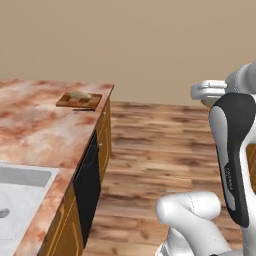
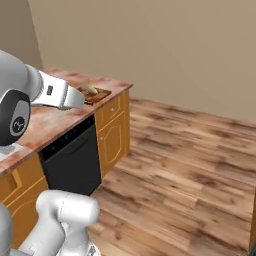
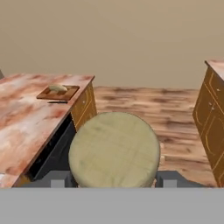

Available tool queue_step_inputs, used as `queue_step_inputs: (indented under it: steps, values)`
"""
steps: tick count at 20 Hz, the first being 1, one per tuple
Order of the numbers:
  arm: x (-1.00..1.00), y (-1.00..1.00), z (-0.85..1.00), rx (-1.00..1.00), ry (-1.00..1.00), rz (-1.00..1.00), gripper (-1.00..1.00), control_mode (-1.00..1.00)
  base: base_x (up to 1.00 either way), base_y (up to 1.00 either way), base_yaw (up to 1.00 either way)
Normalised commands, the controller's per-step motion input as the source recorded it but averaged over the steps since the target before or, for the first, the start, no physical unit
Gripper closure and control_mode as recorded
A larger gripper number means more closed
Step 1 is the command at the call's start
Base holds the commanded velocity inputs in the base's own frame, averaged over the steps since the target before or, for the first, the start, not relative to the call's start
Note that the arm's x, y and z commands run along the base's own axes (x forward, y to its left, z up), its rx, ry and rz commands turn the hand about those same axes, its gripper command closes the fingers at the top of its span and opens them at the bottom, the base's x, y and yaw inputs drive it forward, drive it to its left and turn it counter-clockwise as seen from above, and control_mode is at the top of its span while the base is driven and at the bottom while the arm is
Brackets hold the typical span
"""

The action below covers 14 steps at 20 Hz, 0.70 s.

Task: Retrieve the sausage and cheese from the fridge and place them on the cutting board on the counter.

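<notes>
Cheese: I see the pale tan-yellow round chunk of cheese (image 3: pixel 114 151) right in front of the hand camera, up in the air over the wooden floor (image 3: pixel 175 118), away from the counter.
End effector: the end effector (image 3: pixel 113 179) is about half open, and its two dark finger tips (image 3: pixel 57 179) sit on each side of the cheese, holding it.
Cutting board: the small brown striped wooden cutting board (image 1: pixel 79 101) lies flat near the far corner of the reddish-pink marbled stone counter (image 1: pixel 40 130).
On the board: a small pale lump (image 1: pixel 80 94) sits there. I cannot tell what it is.
Knife: a thin black knife (image 3: pixel 57 102) lies on the counter just beside the board.
Sink: a grey sink (image 1: pixel 20 195) is at my near end of the counter.
</notes>
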Motion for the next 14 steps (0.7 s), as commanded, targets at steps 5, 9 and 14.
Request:
queue_step_inputs:
  steps: [5, 9, 14]
  values:
    - [0.0, 0.0, 0.0, 0.0, 0.0, 0.0, 1.0, 1.0, 1.0, -0.24, 0.34]
    - [0.0, 0.0, 0.0, 0.0, 0.0, 0.0, 1.0, 1.0, 1.0, -0.12, 0.31]
    - [0.0, 0.0, 0.0, 0.0, 0.0, 0.0, 1.0, 1.0, 1.0, -0.06, 0.28]
